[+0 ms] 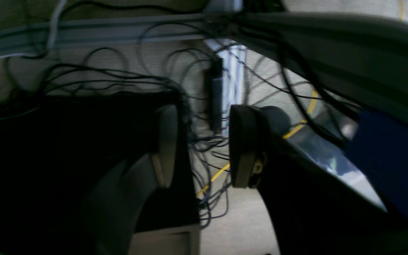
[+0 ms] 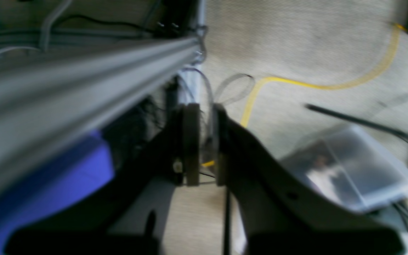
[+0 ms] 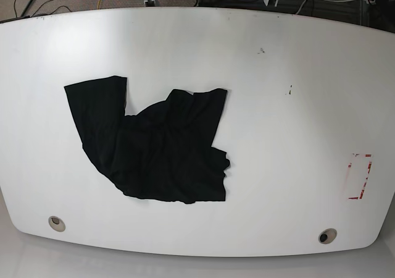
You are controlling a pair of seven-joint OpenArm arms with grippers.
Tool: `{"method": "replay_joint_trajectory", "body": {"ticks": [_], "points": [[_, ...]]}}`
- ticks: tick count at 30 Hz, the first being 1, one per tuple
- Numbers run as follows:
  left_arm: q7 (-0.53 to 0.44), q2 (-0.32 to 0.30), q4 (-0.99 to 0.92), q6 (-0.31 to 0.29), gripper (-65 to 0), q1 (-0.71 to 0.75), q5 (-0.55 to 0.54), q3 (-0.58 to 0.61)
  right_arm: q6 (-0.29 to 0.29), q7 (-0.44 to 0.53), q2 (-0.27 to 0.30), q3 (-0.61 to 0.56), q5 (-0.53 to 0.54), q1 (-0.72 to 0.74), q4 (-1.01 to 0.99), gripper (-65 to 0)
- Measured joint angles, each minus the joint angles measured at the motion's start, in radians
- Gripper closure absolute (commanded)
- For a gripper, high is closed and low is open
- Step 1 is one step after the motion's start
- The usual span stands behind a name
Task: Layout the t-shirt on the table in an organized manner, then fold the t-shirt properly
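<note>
A black t-shirt (image 3: 160, 148) lies crumpled on the left half of the white table (image 3: 278, 136), with one sleeve spread toward the far left and its right edge bunched up. Only the tips of both grippers show at the top edge of the base view. In the left wrist view my left gripper (image 1: 207, 148) hangs open with nothing between its fingers, facing tangled black cables and the floor. In the right wrist view my right gripper (image 2: 205, 141) is shut with nothing in it, beside a grey rail (image 2: 83, 81) and above the floor.
Two round grommet holes (image 3: 56, 223) (image 3: 327, 235) sit near the table's front edge, and a red-outlined mark (image 3: 361, 176) is at the right. On the floor lie a yellow cable (image 2: 331, 85) and a clear plastic box (image 2: 352, 173). A blue object (image 1: 391, 159) is next to the left gripper.
</note>
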Motion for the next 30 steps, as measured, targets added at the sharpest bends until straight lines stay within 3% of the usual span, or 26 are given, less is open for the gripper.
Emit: {"method": "replay_joint_trajectory", "body": {"ticks": [13,30], "points": [[-0.002,-0.024,0.146,0.005,-22.6,0.131,-0.001,-0.002,0.000,0.011,0.000,0.000,0.001,-0.145,0.179,-5.7],[-0.001,-0.054,0.522,0.005,-22.5,0.397,-0.001,-0.052,0.000,0.008,-0.001,0.000,0.005,-0.386,0.478,-5.7]]}}
